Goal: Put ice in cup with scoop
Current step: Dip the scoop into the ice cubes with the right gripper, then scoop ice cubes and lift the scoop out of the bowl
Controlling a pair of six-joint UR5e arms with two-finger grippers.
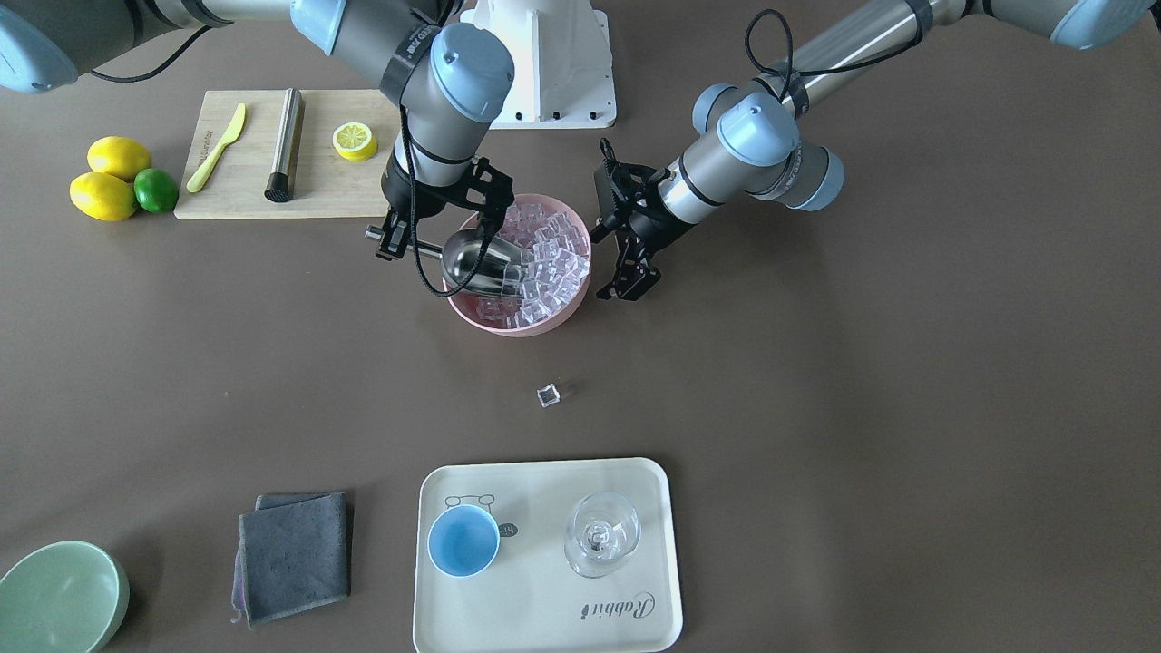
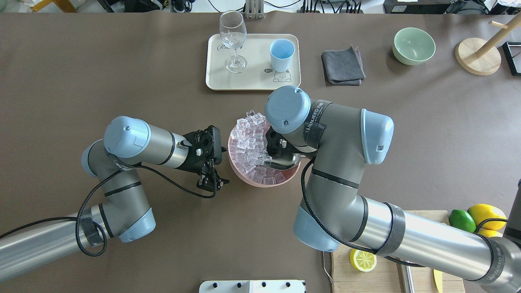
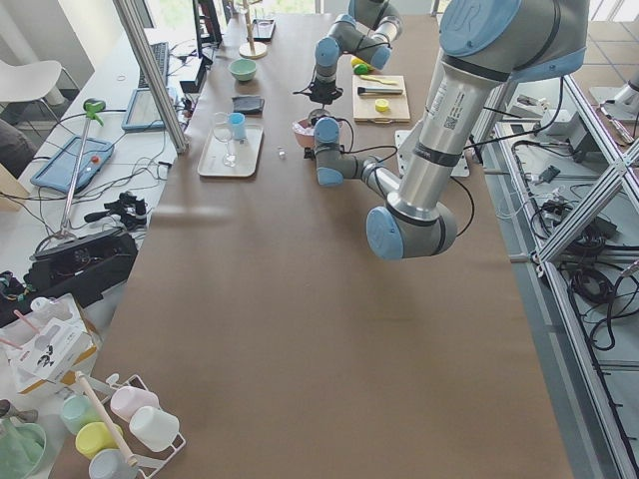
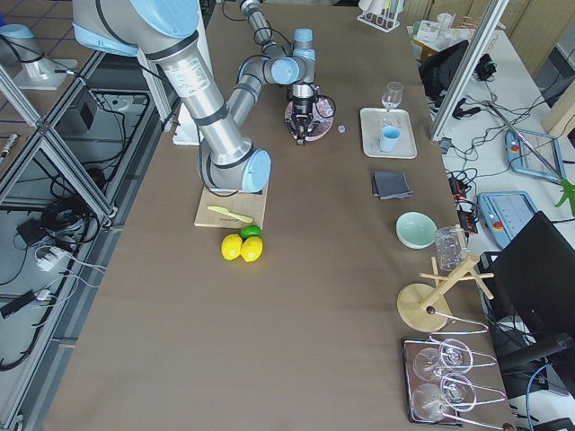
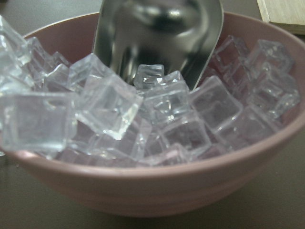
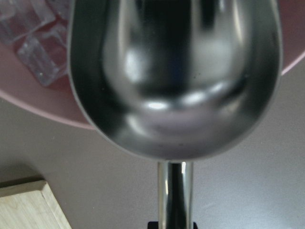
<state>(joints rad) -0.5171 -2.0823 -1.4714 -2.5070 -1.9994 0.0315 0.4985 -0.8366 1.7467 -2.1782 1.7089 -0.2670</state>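
The ice (image 1: 555, 256) fills a pink bowl (image 1: 535, 325) at mid-table; one loose cube (image 1: 548, 395) lies on the table in front of it. My right gripper (image 1: 397, 239) is shut on the handle of the silver scoop (image 1: 478, 263). The scoop's trough lies over the bowl's rim with its mouth against the ice (image 5: 109, 105), and in the right wrist view the scoop (image 6: 176, 71) looks empty. My left gripper (image 1: 628, 286) is open and empty, low beside the bowl's other side. The light blue cup (image 1: 463, 540) stands empty on a cream tray (image 1: 544, 617).
A clear stemmed glass (image 1: 602, 533) stands on the tray next to the cup. A grey cloth (image 1: 293, 555) and a pale green bowl (image 1: 59, 599) lie beside the tray. A cutting board (image 1: 245, 195) with a plastic knife, a steel cylinder and a lemon half, plus lemons and a lime (image 1: 156, 190), sit behind my right arm.
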